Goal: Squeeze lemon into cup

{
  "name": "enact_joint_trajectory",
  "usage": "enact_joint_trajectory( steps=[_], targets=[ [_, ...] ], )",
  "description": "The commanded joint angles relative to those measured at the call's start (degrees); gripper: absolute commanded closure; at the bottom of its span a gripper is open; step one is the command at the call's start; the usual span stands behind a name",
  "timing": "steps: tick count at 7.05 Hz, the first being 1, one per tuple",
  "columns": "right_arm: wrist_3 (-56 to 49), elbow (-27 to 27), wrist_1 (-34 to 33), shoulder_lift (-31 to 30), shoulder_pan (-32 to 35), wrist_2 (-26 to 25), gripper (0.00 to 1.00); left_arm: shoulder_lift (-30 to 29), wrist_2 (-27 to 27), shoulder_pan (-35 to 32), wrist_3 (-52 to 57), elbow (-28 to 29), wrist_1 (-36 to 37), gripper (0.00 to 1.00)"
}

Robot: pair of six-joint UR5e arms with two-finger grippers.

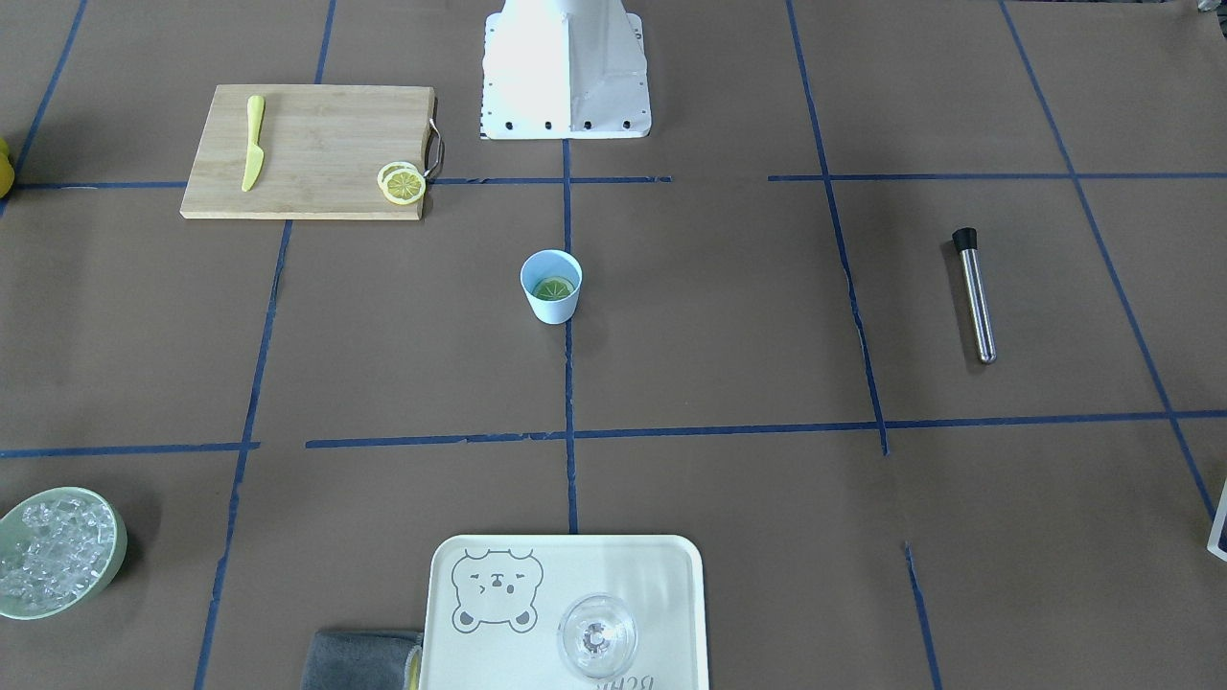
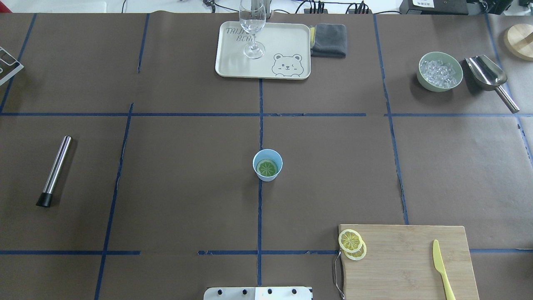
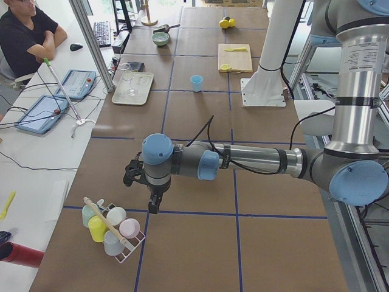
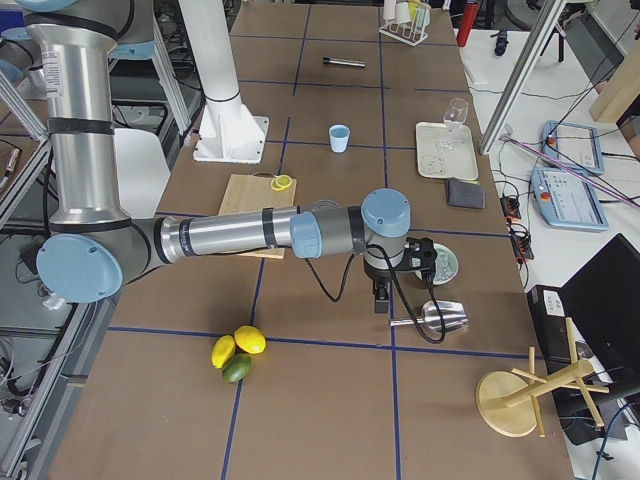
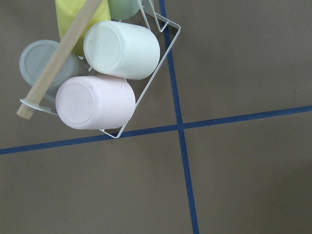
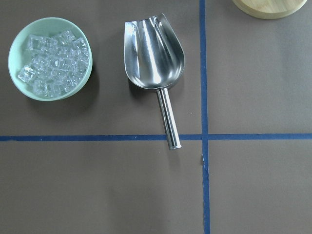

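The pale-blue cup stands at the table's middle with a lime slice lying flat inside it. Two lemon slices overlap on the corner of the wooden cutting board. My left gripper hangs far off over the table's end by a rack of cups. My right gripper hangs over the other end near the ice bowl. Both show only in the side views, so I cannot tell whether they are open or shut. Neither wrist view shows fingers.
A yellow knife lies on the board. A metal muddler, a tray with a clear glass, a grey cloth, a green bowl of ice and a steel scoop are around. Whole citrus fruits lie near the right arm.
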Motion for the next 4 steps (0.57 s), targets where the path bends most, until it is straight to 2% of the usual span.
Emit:
enact_joint_trajectory(
  steps=[1, 4],
  targets=[
    [0.4, 0.1, 1.8, -0.1, 0.0, 0.1, 0.00, 0.0, 0.0, 0.0, 0.0, 0.0, 0.0, 0.00],
    [0.5, 1.1, 2.2, 0.0, 0.0, 0.2, 0.00, 0.0, 0.0, 0.0, -0.2, 0.0, 0.0, 0.00]
  ],
)
